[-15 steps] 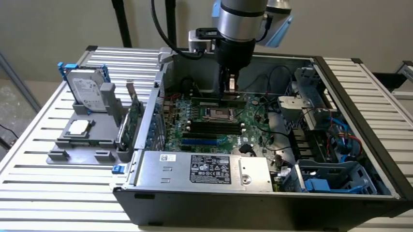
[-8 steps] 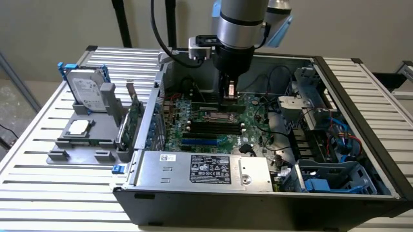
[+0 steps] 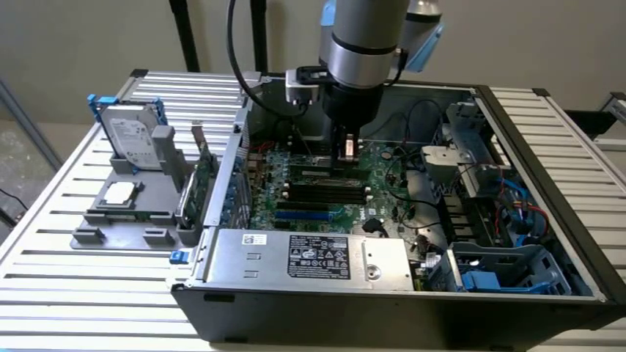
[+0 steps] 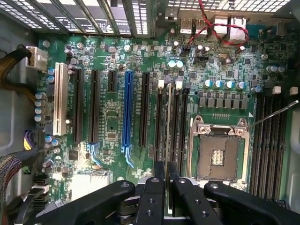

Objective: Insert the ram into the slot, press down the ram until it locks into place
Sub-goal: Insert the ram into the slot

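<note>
Green stick locked in yet?

— Not by my judgement. My gripper (image 4: 166, 171) pinches the ram (image 4: 168, 122), held on edge along the slot (image 4: 169, 88), beside the processor socket (image 4: 218, 150). Lined up; pressing home looks left to do.

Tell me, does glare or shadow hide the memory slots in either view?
Exterior view: the case walls and arm leave the slots in shadow, while the silver box in front catches bright light. Wrist view: slots evenly lit, no glare; only the vent grille is washed out.
</note>
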`<act>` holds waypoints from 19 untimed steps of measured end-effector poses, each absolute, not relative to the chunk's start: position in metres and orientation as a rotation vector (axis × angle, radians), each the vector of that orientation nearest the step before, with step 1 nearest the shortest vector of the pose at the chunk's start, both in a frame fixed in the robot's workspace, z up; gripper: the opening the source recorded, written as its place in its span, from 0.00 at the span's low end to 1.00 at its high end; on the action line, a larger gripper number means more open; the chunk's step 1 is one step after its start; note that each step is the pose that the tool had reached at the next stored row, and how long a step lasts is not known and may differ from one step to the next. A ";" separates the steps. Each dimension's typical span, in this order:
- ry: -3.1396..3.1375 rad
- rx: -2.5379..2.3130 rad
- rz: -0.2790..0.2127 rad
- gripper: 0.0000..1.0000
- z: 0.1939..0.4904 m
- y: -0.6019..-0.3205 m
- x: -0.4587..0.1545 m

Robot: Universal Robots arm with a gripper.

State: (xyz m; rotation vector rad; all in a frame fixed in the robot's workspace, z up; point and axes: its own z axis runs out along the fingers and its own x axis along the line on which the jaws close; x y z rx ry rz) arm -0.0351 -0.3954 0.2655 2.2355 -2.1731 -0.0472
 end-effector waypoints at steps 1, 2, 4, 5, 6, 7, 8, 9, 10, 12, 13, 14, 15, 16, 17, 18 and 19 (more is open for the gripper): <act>-2.173 2.235 -0.047 0.14 0.264 -0.396 -0.035; -2.173 2.235 -0.047 0.14 0.262 -0.396 -0.035; -2.172 2.235 -0.045 0.14 0.258 -0.396 -0.035; -2.172 2.234 -0.044 0.14 0.256 -0.396 -0.035; -2.171 2.234 -0.043 0.14 0.255 -0.396 -0.035; -2.171 2.233 -0.042 0.14 0.253 -0.396 -0.035; -2.170 2.232 -0.040 0.14 0.251 -0.396 -0.035; -2.170 2.232 -0.038 0.14 0.249 -0.396 -0.035; -2.169 2.231 -0.036 0.14 0.248 -0.396 -0.035; -2.167 2.229 -0.031 0.14 0.244 -0.396 -0.035; -2.166 2.228 -0.029 0.14 0.243 -0.396 -0.035; -2.166 2.227 -0.026 0.14 0.242 -0.396 -0.035; -2.165 2.226 -0.025 0.14 0.241 -0.396 -0.035; -2.165 2.225 -0.023 0.14 0.240 -0.395 -0.035; -2.164 2.225 -0.022 0.14 0.240 -0.395 -0.035; -2.164 2.224 -0.022 0.14 0.240 -0.395 -0.035; -2.164 2.224 -0.021 0.14 0.240 -0.395 -0.035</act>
